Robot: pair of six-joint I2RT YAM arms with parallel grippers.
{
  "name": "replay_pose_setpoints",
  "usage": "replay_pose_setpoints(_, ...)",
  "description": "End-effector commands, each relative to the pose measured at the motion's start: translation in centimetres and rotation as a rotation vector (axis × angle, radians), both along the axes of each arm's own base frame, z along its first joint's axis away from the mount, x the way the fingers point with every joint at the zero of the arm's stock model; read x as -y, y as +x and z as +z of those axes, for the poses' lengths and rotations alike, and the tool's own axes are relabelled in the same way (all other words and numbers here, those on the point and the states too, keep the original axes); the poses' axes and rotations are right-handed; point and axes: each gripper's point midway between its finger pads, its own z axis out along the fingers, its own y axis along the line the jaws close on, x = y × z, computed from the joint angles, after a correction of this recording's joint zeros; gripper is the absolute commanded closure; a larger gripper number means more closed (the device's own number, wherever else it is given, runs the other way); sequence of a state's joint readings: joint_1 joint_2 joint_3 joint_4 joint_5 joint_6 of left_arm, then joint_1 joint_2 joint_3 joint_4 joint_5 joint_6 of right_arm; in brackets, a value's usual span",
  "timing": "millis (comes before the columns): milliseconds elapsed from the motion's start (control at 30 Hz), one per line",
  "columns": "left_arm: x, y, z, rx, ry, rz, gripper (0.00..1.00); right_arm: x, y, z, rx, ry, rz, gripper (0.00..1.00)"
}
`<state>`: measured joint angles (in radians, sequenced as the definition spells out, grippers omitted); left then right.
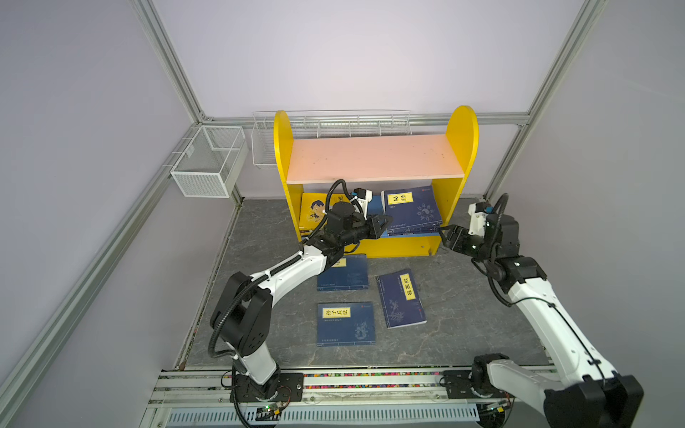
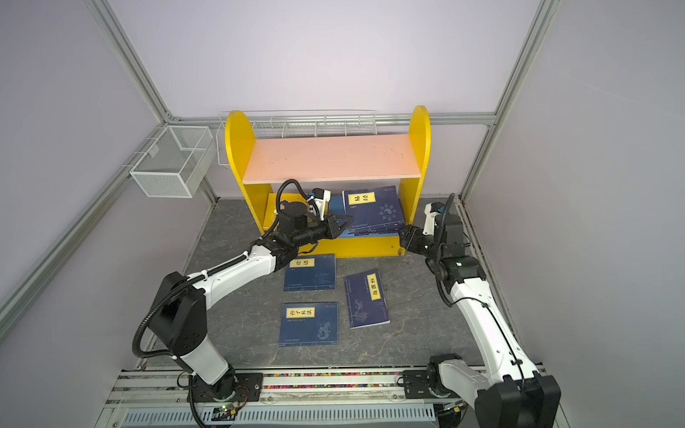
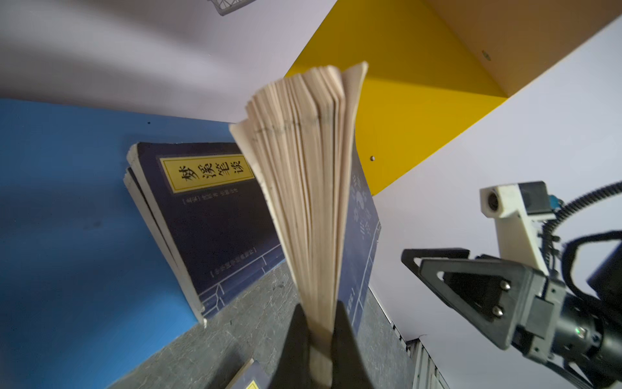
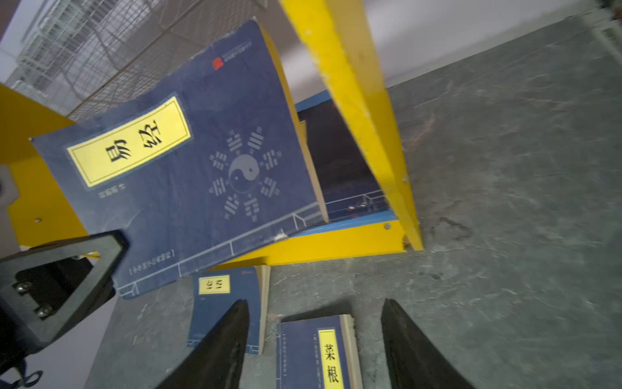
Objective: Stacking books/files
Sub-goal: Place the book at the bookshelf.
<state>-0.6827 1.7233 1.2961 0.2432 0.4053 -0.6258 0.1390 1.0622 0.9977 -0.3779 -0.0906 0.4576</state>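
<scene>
Left hand [image 3: 319, 331] tight on navy book [image 3: 303, 175].

White arms [image 1: 296, 272], black joints [image 1: 246, 315], ribbed cables [image 1: 211, 333]

My shelf [image 1: 461, 148] stands at the back of the table [image 1: 470, 318], wire rack [image 1: 333, 124] behind it, mesh basket [image 1: 207, 159] on the wall to its left. Lower compartment: a pile at the left end, a pile [image 3: 202, 219] at the right end. My left gripper [image 1: 383, 225] reaches in between them, pinching the top book [image 1: 411, 209], tilted over the right pile. My right gripper [image 1: 446, 237] hangs just outside the shelf's right front corner. Three more lie flat in front: back book [image 1: 348, 278] under my left arm, front book [image 1: 346, 324] closer to me, side book [image 1: 402, 298] right of both.
</scene>
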Motion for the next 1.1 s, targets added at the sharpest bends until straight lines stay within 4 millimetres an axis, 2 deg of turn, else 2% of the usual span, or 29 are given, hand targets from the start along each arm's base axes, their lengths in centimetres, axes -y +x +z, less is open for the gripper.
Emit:
replay_pose_setpoints(0,1.3,0.3,2.7,0.077,-0.028,-0.055,1.0,3.5,-1.5,-1.0,-0.024,-0.089,-0.168,0.34)
replay_pose_setpoints(133,2.2,1.0,1.5,0.075,0.04,-0.081,1.0,4.4,-2.9,-1.0,-0.015,-0.134,-0.185,0.33)
replay_pose_setpoints(333,2.9,2.3,-0.7,0.046,0.144,-0.097,1.0,4.6,-4.0,-1.4,-0.035,-0.167,-0.17,0.33)
replay_pose_setpoints(767,3.2,5.7,-1.9,-0.004,0.109,-0.059,1.0,4.1,-4.2,-1.0,-0.028,-0.161,-0.136,0.33)
replay_pose_setpoints(1067,3.0,6.7,-4.2,-0.059,0.135,-0.05,1.0,4.0,-4.2,-0.5,-0.022,-0.162,-0.128,0.33)
